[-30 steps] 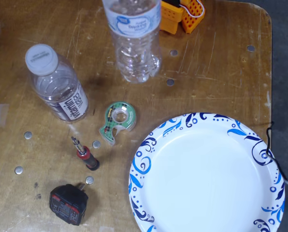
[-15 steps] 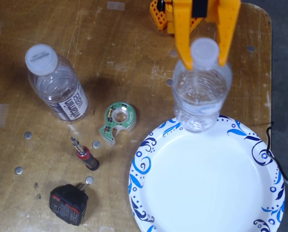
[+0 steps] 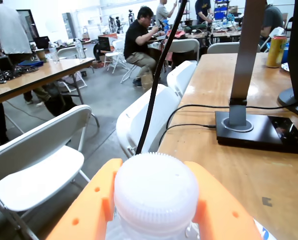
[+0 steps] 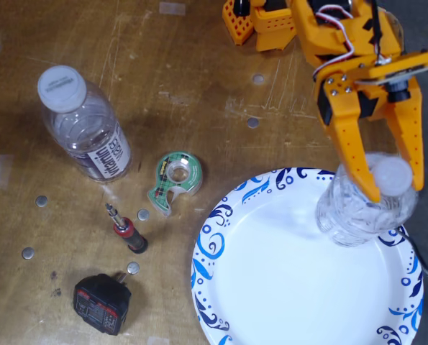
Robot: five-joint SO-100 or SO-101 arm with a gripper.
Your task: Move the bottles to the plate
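Orange two-finger hand (image 4: 397, 188) clenched on neck of small clear plastic bottle with white cap (image 4: 361, 208), over right part of large white paper plate with blue swirl rim (image 4: 221, 215); whether bottle rests on it, cannot tell. Second clear bottle with dark-lettered label (image 4: 84, 126) stands on wooden table (image 4: 199, 79), well apart from plate: left to move.

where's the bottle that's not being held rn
In the fixed view the free bottle stands upper left on the wooden table, off the plate, just left of the tape dispenser.
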